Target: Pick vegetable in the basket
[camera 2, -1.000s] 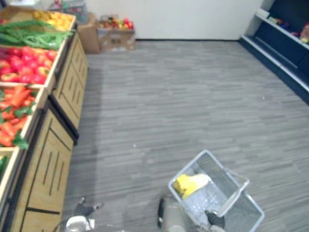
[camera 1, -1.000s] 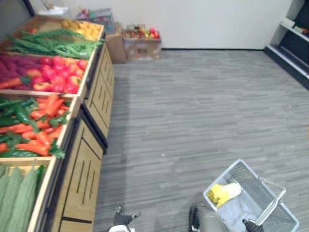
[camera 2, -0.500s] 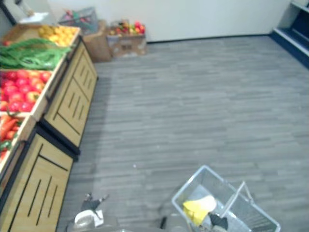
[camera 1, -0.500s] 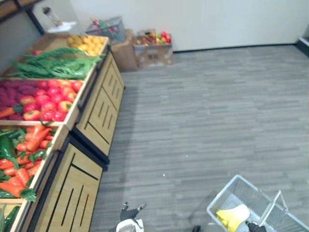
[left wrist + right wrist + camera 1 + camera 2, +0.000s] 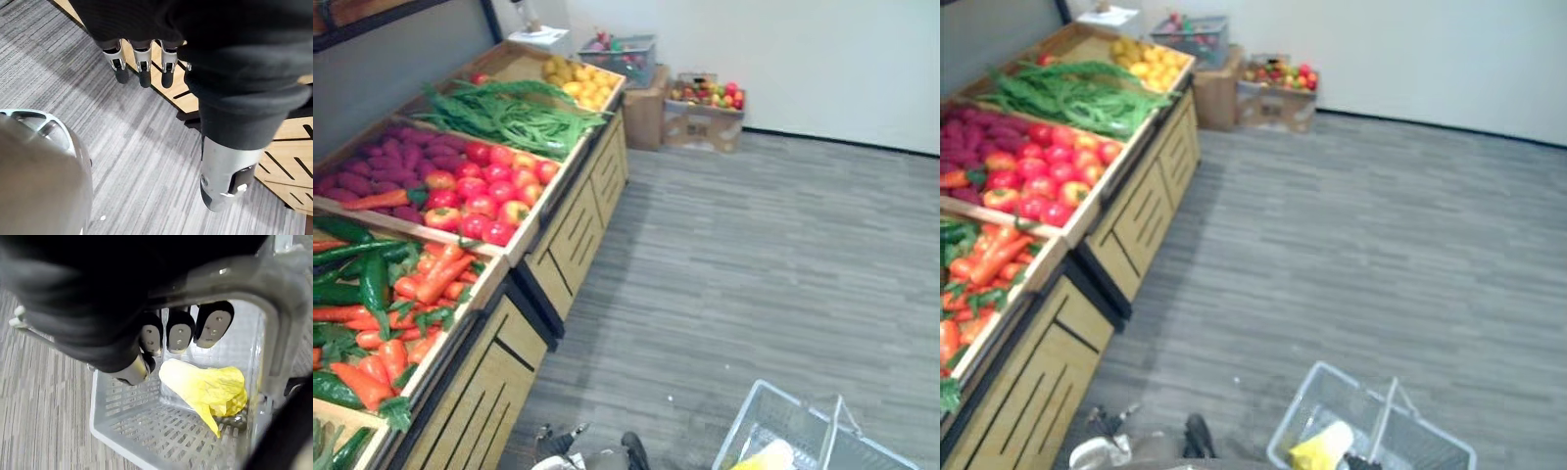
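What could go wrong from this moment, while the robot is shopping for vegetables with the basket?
1. The right hand carries the grey mesh plastic basket by its grey handle alone; a swing could tip out the yellow leafy vegetable.
2. The open left hand hangs close to the wooden produce stand; a step might knock the hand against it.

a grocery shop's produce aisle: a long wooden display stand [image 5: 578, 225] holds open bins heaped with carrots [image 5: 431, 279], red tomatoes [image 5: 494, 186], green beans [image 5: 509, 113] and yellow fruit [image 5: 578, 83], cardboard boxes [image 5: 705, 122] of produce sit by the wall, and a plastic shopping basket [image 5: 1332, 384] shows above the grey plank floor [image 5: 783, 274].
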You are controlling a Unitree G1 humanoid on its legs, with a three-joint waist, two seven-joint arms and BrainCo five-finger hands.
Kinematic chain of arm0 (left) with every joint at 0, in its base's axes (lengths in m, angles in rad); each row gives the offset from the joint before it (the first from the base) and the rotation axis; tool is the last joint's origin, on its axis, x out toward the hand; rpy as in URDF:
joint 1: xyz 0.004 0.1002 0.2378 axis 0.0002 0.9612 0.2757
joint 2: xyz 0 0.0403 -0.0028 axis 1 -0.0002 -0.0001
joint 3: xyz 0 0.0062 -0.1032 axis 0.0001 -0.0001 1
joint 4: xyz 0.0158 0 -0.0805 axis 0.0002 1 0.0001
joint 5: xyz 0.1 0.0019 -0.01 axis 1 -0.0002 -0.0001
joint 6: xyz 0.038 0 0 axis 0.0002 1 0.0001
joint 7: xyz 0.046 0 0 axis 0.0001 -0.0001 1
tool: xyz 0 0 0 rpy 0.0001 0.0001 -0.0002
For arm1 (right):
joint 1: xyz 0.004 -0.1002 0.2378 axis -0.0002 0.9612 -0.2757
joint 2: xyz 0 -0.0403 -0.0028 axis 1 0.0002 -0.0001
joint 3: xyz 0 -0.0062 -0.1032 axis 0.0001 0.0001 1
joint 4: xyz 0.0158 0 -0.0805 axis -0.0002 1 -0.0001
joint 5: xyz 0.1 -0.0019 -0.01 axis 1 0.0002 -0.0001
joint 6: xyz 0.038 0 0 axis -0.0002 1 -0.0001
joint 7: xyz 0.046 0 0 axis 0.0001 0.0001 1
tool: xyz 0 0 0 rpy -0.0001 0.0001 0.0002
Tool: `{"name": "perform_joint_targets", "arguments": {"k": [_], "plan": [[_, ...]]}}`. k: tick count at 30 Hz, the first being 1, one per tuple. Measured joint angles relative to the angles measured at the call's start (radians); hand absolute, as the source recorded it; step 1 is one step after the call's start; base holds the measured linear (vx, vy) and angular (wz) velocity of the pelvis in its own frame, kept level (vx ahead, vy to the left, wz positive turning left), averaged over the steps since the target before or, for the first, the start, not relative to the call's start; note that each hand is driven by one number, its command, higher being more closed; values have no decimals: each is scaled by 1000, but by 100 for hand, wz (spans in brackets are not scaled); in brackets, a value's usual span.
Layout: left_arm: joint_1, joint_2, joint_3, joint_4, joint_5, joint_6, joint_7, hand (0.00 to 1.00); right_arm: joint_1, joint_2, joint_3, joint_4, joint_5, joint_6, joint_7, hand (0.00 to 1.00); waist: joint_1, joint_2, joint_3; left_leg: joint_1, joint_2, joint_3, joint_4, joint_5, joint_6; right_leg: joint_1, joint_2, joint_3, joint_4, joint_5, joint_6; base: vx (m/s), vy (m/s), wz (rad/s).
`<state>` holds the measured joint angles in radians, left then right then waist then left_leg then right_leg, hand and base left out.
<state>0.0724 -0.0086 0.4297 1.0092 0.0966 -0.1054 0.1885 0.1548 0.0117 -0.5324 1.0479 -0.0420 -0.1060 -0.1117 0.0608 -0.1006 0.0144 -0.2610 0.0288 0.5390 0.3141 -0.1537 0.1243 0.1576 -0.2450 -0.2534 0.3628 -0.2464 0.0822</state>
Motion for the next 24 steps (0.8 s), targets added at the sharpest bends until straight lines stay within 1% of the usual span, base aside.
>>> {"name": "perform_joint_targets", "arguments": {"k": [1, 2, 3, 4, 5, 6, 7, 8, 9, 10, 11, 12, 13, 14, 15, 16, 17, 18, 19, 20, 21, 22, 23, 24], "plan": [[0, 18, -36, 30, 6, 1, -2, 0, -6, -7, -24, 34, 0, -4, 3, 100, -8, -3, -23, 8, -37, -42, -9, -21, 9, -32, -17, 28, 101, 48, 40, 455, 260, 108], [0, 25, -55, 39, 6, 3, -3, 0, -8, -13, -35, 48, 0, -4, 3, 100, -7, -4, -29, 22, -55, -62, -23, -30, 9, -58, -26, 50, 176, 87, 71, 436, 245, 113], [0, 35, -80, 49, 5, 3, -2, 0, -20, -29, -48, 72, 1, -4, 6, 100, -6, -5, -27, 74, -91, -105, -63, -36, 8, -116, -38, 104, 344, 204, 113, 420, 209, 101], [3, 49, -110, 57, 6, 6, -2, 0, -28, -42, -49, 79, 2, -5, 6, 100, -11, 1, -23, 132, -112, -147, -96, -37, 5, -183, -35, 145, 541, 267, 137, 409, 191, 98], [7, 55, -123, 62, 8, 7, -3, 0, -28, -47, -48, 79, 2, -6, 6, 100, -19, 10, -18, 162, -119, -172, -111, -38, 5, -212, -35, 147, 623, 267, 139, 457, 161, 111], [15, 66, -152, 73, 24, 9, -7, 0, -28, -61, -44, 75, 2, -12, 7, 100, -35, 27, -13, 241, -125, -235, -146, -38, 4, -277, -15, 136, 763, 248, 119, 373, 105, 93], [14, 69, -159, 78, 34, 9, -10, 0, -28, -66, -45, 76, 2, -12, 7, 100, -35, 31, -12, 268, -125, -259, -162, -37, 4, -306, -1, 132, 793, 236, 100, 427, 90, 106], [12, 73, -168, 87, 37, 9, -16, 0, -26, -72, -48, 76, 2, -15, 7, 100, -36, 32, -12, 300, -125, -295, -182, -37, 3, -350, 13, 122, 809, 211, 69, 274, 24, 101], [10, 73, -169, 91, 36, 11, -18, 0, -22, -79, -60, 76, 2, -21, 7, 100, -38, 33, -4, 344, -125, -347, -207, -37, 3, -390, 24, 101, 774, 139, 48, 337, -20, 110], [9, 72, -167, 95, 36, 11, -18, 0, -19, -80, -72, 76, 2, -27, 8, 100, -41, 33, -1, 363, -124, -375, -214, -37, 3, -406, 27, 90, 739, 109, 35, 318, -78, 131], [8, 67, -147, 95, 37, 15, -18, 0, -15, -80, -96, 74, 2, -32, 9, 100, -42, 33, 5, 394, -124, -430, -228, -39, -1, -439, 34, 89, 660, 72, 8, 366, -135, 155], [1, 52, -102, 92, 38, 21, -17, 0, 0, -70, -98, 59, 3, -32, 10, 100, -42, 35, 8, 412, -116, -513, -222, -55, -13, -479, 54, 118, 550, 62, -8, 287, -148, 145], [1, 49, -96, 92, 38, 21, -16, 0, 2, -67, -98, 58, 3, -33, 10, 100, -42, 35, 9, 414, -112, -527, -220, -60, -13, -486, 59, 130, 520, 61, -10, 299, -196, 164], [3, 35, -62, 83, 37, 21, -15, 0, 7, -59, -100, 59, 4, -29, 9, 100, -43, 42, 18, 426, -94, -595, -207, -76, -23, -482, 86, 177, 380, 60, -13, 317, -240, 155], [4, 21, -27, 72, 37, 21, -15, 0, 17, -52, -100, 59, 6, -27, 9, 100, -39, 47, 22, 425, -75, -650, -179, -100, -41, -468, 109, 243, 227, 65, -9, 330, -260, 167], [4, 15, -12, 66, 37, 21, -15, 0, 22, -48, -99, 60, 9, -26, 8, 100, -35, 47, 25, 422, -68, -676, -158, -118, -50, -461, 119, 280, 160, 73, -5, 349, -295, 131], [2, 8, 6, 56, 37, 20, -15, 0, 21, -42, -96, 60, 12, -25, 8, 100, -28, 42, 33, 420, -60, -702, -128, -142, -64, -447, 125, 324, 82, 78, 3, 357, -333, 122], [2, 10, 23, 45, 37, 20, -16, 0, 17, -34, -73, 58, 12, -26, 9, 100, -29, 24, 43, 403, -55, -721, -62, -185, -97, -407, 114, 372, -36, 116, 4, 397, -433, 154], [-1, 11, 52, 53, 37, 21, -17, 0, 12, -36, -64, 60, 12, -25, 11, 100, -29, 13, 53, 382, -37, -717, 2, -233, -130, -379, 111, 365, -51, 180, 90, 304, -385, 134], [-6, -2, 65, 56, 35, 21, -17, 0, 3, -40, -71, 58, 12, -20, 9, 100, -27, 23, 59, 378, -5, -718, 17, -242, -138, -378, 130, 333, -24, 165, 61, 262, -377, 122], [-8, -24, 89, 52, 34, 18, -18, 0, -6, -49, -71, 34, 11, -10, 12, 100, -22, 48, 63, 372, 29, -720, 15, -237, -147, -384, 141, 285, 24, 117, 48, 233, -353, 87], [-9, -35, 98, 50, 34, 18, -18, 0, -8, -52, -75, 18, 10, -9, 13, 100, -20, 58, 66, 373, 39, -727, -3, -227, -163, -393, 143, 262, 57, 87, 36, 220, -335, 87], [-9, -40, 104, 49, 33, 18, -19, 0, -10, -54, -82, 13, 10, -9, 15, 100, -19, 61, 65, 373, 45, -736, -18, -217, -177, -399, 141, 244, 75, 70, 32, 195, -321, 73], [-9, -51, 130, 48, 31, 19, -19, 0, -12, -54, -97, 9, 11, -8, 18, 100, -19, 70, 64, 375, 62, -752, -38, -198, -193, -399, 139, 205, 95, 46, 18, 176, -294, 76]]}}
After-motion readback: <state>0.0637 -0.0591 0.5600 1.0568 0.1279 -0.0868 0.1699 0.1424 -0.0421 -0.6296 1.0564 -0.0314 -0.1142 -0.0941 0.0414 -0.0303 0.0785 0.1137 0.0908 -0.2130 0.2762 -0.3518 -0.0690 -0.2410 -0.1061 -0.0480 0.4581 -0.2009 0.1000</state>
